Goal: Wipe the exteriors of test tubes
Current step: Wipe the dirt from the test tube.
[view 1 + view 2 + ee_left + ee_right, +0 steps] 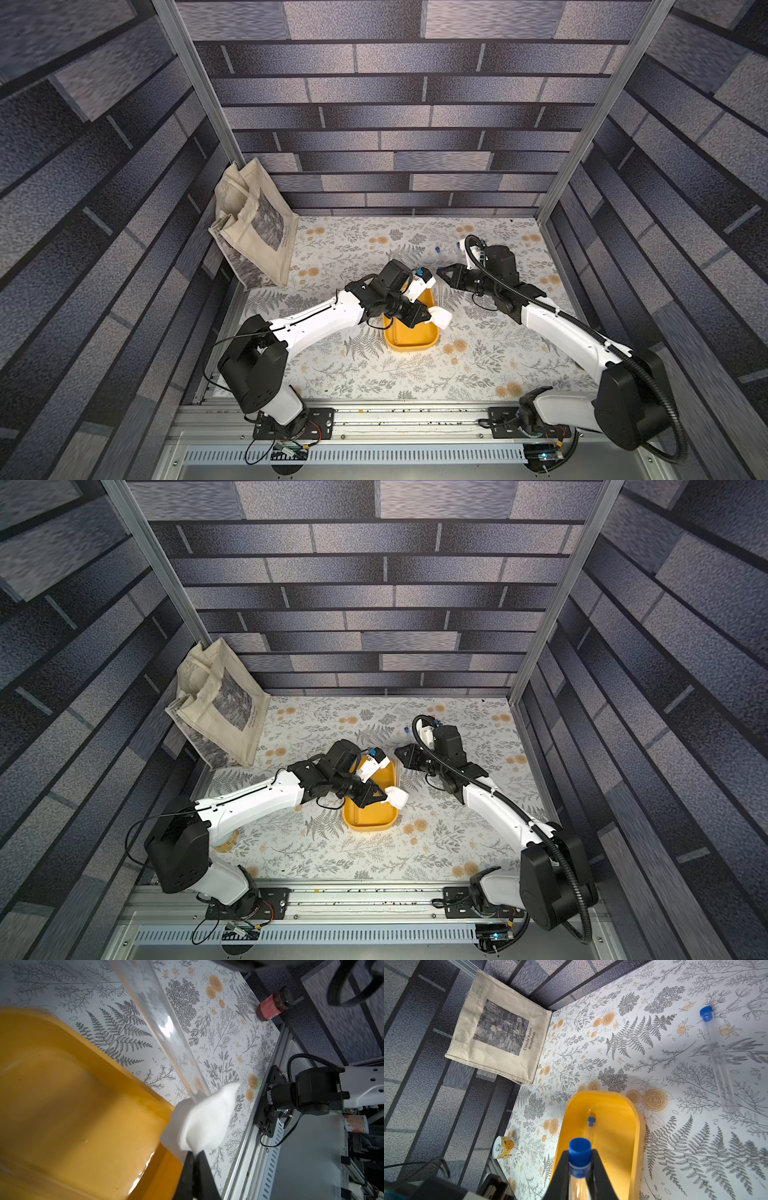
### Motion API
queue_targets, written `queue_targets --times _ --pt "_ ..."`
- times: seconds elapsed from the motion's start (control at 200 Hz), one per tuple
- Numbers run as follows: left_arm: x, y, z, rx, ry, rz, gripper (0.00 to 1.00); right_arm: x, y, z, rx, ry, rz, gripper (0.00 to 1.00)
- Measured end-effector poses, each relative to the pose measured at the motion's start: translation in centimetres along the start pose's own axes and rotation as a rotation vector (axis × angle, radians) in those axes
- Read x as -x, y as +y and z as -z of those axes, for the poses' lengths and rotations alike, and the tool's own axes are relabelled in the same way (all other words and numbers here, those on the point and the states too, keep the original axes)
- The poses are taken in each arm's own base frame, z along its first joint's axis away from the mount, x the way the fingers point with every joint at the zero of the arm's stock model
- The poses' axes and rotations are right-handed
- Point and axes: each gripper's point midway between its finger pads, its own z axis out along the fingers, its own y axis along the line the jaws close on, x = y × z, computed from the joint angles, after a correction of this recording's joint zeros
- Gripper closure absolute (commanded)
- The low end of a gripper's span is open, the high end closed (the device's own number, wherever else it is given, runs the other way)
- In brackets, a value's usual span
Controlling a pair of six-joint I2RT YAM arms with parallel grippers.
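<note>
My right gripper [580, 1159] is shut on a clear test tube at its blue cap [580, 1150] and hangs just right of the far end of the yellow tray [639, 1126]. That test tube [158, 1018] slants down, and its lower end goes into the folded white cloth [205, 1122]. My left gripper [195, 1154] is shut on that cloth beside the tray's rim [116, 1076]. Both top views show the left gripper over the tray [370, 818] and the right one beside it. Another tube [590, 1126] lies inside the tray. One more tube [716, 1057] lies on the floral table.
A canvas tote bag [253, 232] leans in the back left corner. A small can [505, 1147] stands at the table's left edge. A red bottle [272, 1006] stands by the right wall. Blue caps of loose tubes [437, 249] show behind the right gripper.
</note>
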Motion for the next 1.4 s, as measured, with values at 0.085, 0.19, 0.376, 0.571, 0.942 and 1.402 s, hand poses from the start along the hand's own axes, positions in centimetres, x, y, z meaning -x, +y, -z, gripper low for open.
queue_targets --times 0.085,0.19,0.376,0.571,0.942,1.402 --pt "1.3 0.3 0.3 0.004 -0.024 -0.002 0.98 0.0 0.0 0.0 0.001 0.0 0.0 0.9" --pt "2.9 0.9 0.6 0.015 -0.053 0.002 0.98 0.0 0.0 0.0 0.001 0.0 0.0 0.9" --pt "5.4 2.4 1.5 0.039 -0.098 0.014 0.98 0.0 0.0 0.0 0.001 0.0 0.0 0.9" --pt "6.4 4.9 2.1 0.09 -0.114 0.053 0.99 0.0 0.1 0.1 0.001 -0.001 0.001 0.9" --pt "6.6 9.5 4.8 0.241 -0.163 0.149 0.99 0.1 0.8 0.4 0.03 -0.003 -0.002 0.9" --pt "4.6 4.2 1.6 0.086 -0.101 0.074 0.98 0.3 2.4 0.2 0.083 -0.015 0.007 0.9"
